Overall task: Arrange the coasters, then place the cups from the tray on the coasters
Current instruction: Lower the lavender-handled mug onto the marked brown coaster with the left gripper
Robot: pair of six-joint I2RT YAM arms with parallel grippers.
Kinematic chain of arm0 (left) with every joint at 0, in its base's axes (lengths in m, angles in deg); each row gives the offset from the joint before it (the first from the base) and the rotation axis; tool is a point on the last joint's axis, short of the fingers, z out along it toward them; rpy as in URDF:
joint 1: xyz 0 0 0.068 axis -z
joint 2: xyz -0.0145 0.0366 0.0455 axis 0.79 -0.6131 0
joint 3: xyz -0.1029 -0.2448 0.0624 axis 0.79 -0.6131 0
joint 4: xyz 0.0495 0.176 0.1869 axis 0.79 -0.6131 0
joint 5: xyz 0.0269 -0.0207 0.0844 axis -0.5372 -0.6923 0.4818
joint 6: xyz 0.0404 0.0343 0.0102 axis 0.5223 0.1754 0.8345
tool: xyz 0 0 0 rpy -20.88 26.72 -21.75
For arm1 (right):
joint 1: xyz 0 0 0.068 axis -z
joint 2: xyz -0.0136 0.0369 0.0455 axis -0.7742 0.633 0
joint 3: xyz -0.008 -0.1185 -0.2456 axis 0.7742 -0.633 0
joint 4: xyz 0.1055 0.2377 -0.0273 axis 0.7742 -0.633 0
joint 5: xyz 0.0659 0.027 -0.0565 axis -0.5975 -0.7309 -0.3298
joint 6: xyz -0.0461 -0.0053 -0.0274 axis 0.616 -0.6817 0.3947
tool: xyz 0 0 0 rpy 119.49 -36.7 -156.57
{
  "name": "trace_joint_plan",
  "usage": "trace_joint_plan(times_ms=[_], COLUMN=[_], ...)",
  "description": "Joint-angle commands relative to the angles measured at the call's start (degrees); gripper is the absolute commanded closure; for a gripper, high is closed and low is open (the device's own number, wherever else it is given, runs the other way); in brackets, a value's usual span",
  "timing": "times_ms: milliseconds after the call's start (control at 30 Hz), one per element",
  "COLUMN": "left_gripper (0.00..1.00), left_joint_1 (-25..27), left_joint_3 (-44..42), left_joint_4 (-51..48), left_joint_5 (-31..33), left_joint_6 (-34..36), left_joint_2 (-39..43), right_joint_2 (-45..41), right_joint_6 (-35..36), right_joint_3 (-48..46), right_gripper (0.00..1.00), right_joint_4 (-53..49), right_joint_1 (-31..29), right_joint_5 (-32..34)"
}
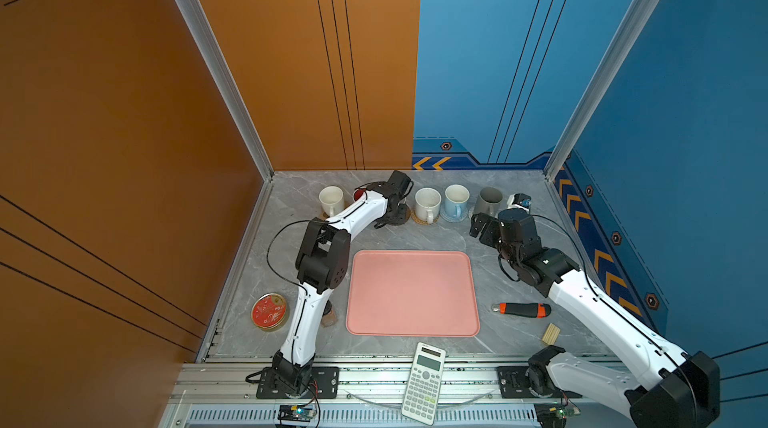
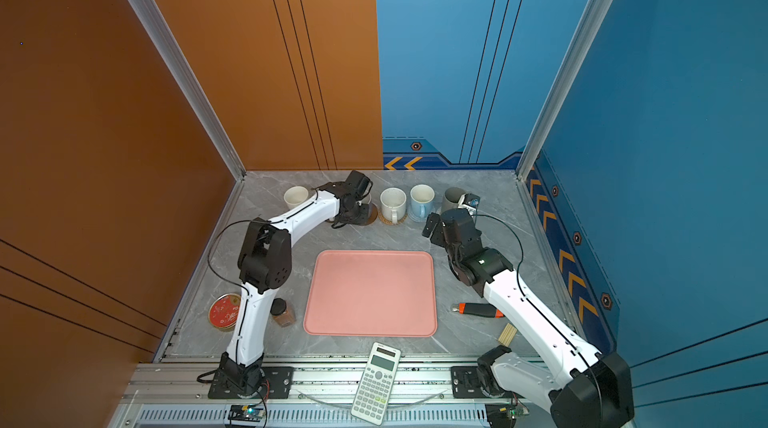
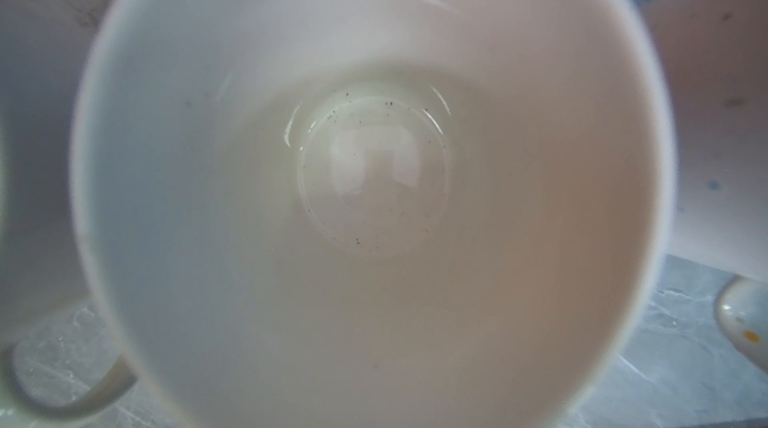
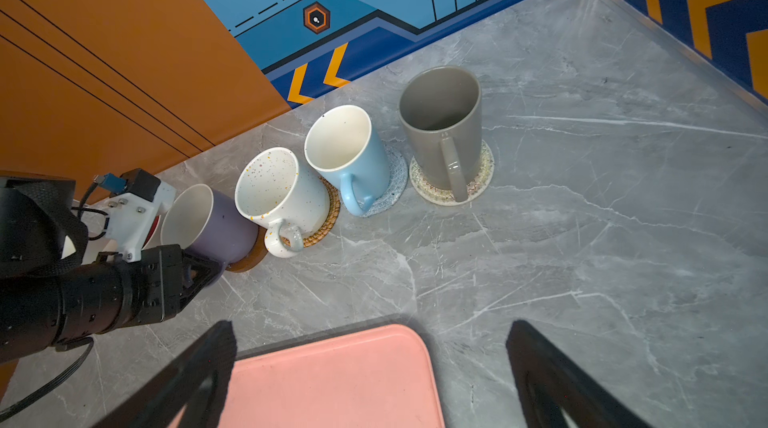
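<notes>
Now the lavender mug [image 4: 208, 222] stands on a brown disc [image 4: 249, 260] in the back row, beside the speckled mug [image 4: 278, 193], blue mug [image 4: 349, 152] and grey mug [image 4: 440, 123]. Left jaws sit low against it; whether they pinch it I cannot tell. Right jaws hang spread wide near the far corner of the tray [image 1: 411, 293], which lies mid-surface [image 4: 582, 197].

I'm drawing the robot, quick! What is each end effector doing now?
The left end effector: closed on the lavender mug.
The right end effector: open, holding nothing.
</notes>
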Motion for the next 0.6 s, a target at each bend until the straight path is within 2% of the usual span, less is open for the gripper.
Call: trace_joint_plan(times_ms=[0,167,367,567], left_gripper=[0.92,0.81,0.62,0.54], left_joint_1=[-0.1,-0.1,-0.1,-0.1], left_joint_3=[2.7,3.0,3.1,2.8], left_joint_4=[0.4,-0.1,-0.5,-0.8], left_joint_5=[-0.2,-0.7,-1.4,-1.8], left_joint_6=[-0.1,-0.1,-0.1,-0.1], left_joint_2=[-0.3,-0.3,-0.3,0.4], right_joint_2=[-0.3,-0.4,-0.7,-1.0], right_joint_6=[-0.2,-0.3,-0.3,-0.3], right_joint_3=[-0.6,-0.6,-0.8,-1.0], right_gripper=[0.0,0.0,0.0,0.0], right_joint_4=[-1.3,-1.3,-1.3,-1.3], right_joint_1=[0.3,0.3,0.4,0.5], right_joint_5=[-0.2,-0.2,-0.2,-0.3])
